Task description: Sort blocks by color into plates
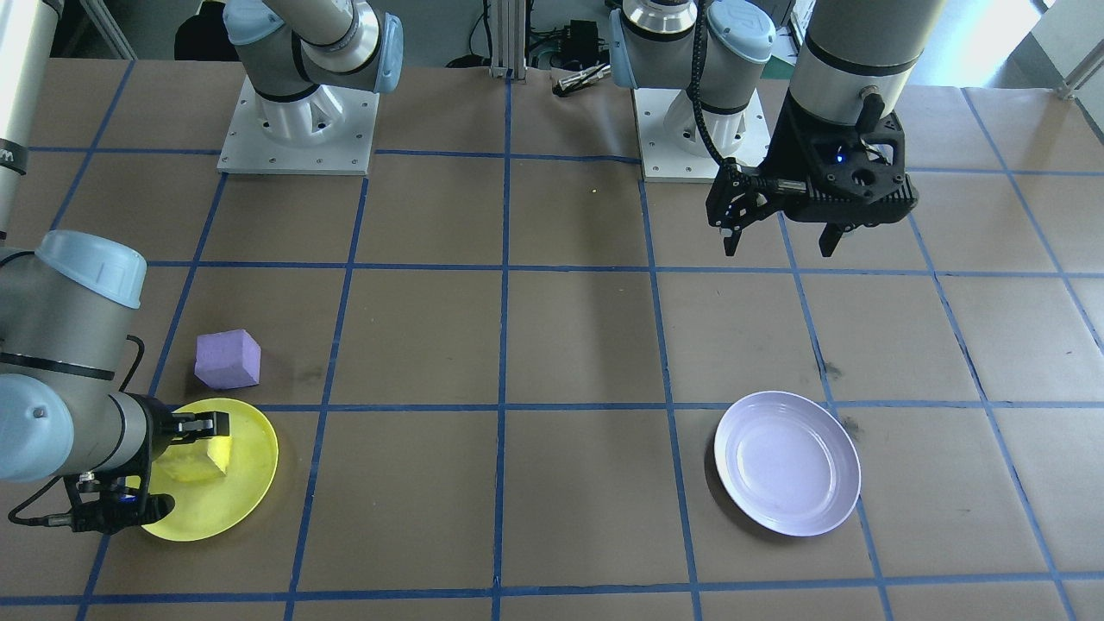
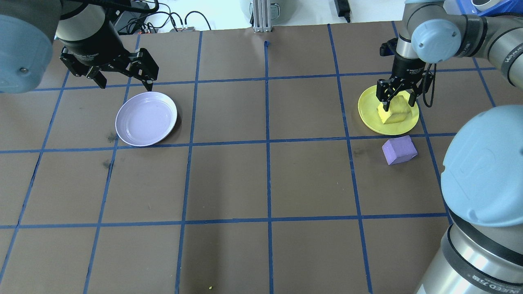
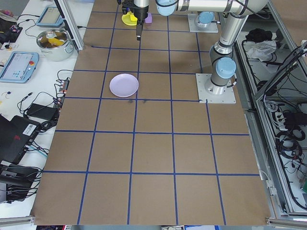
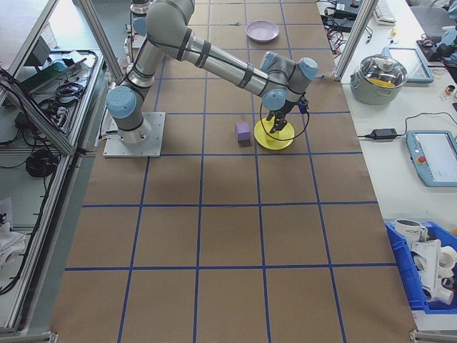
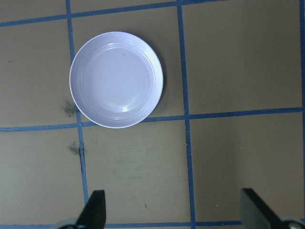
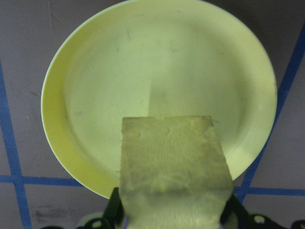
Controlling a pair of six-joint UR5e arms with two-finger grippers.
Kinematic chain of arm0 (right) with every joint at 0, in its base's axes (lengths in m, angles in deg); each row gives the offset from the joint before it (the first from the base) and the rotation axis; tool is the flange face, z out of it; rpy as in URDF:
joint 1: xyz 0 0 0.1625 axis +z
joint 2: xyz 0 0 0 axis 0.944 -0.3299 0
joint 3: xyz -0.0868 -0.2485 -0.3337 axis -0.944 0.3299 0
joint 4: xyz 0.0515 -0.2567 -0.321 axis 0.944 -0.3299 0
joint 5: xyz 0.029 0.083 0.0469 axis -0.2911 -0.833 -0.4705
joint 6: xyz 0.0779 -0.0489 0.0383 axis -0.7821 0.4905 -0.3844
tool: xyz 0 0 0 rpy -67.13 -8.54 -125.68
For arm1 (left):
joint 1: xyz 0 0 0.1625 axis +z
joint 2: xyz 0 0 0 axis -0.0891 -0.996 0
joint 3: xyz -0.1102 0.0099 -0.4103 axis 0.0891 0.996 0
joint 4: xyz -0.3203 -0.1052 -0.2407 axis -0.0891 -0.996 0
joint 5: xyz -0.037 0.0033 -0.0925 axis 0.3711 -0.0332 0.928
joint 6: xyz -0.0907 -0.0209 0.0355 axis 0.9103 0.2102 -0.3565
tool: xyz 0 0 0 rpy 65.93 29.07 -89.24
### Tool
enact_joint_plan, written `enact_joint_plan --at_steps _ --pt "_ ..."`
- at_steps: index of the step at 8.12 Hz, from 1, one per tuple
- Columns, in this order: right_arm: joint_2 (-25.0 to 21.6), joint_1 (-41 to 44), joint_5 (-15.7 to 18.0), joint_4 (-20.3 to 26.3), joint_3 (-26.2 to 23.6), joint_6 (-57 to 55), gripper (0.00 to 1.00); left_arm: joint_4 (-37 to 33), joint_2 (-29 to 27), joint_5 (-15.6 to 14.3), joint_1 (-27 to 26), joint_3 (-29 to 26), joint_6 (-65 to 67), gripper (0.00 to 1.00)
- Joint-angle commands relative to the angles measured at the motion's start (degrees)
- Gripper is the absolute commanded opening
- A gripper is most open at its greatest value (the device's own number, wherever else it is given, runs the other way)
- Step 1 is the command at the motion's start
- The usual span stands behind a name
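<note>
We see the right gripper (image 2: 396, 100) pointing down at a slight tilt over the yellow plate (image 2: 369, 118), its fingers clamped on the yellow block (image 2: 393, 113), which sits in the plate. The purple block (image 2: 399, 150) lies on the table just beside the plate at 6 o'clock, turned askew to the grid lines. The left gripper (image 2: 122, 79) hangs spread wide, at 11 o'clock from the lavender plate (image 2: 146, 118).

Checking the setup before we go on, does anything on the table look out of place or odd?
Only the purple block: it sits askew on the bare table beside the yellow plate, far from the empty lavender plate. The right gripper holds the yellow block over the yellow plate. Nothing looks spilled or damaged.
</note>
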Motion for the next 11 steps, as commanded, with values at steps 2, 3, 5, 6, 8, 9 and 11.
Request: enact_joint_plan --at_steps 2,3,5,6,8,9,11 --pt "-3.2 0.1 0.0 4.0 -0.9 0.1 1.00 0.0 0.1 0.0 0.1 0.2 0.0 1.00" --pt "-5.5 0.0 -2.0 8.0 -2.5 0.5 0.99 0.0 0.2 0.0 0.1 0.2 0.0 1.00" --pt "-7.7 0.0 1.4 4.5 -11.0 4.7 0.94 0.0 0.2 0.0 0.1 0.3 0.0 1.00" --pt "-7.9 -0.1 6.0 -0.5 -14.9 6.8 0.92 0.0 0.3 0.0 0.1 0.3 0.0 1.00" --pt "-7.6 -0.2 5.6 -4.4 -19.7 6.6 0.92 0.0 0.3 0.0 0.1 0.3 0.0 1.00" --pt "-7.8 -0.2 3.9 -4.6 -20.3 6.6 0.93 0.0 0.3 0.0 0.1 0.3 0.0 1.00" --pt "-8.1 -0.2 3.9 -4.3 -19.2 6.6 0.94 0.0 0.1 0.1 0.2 -0.1 0.0 1.00"
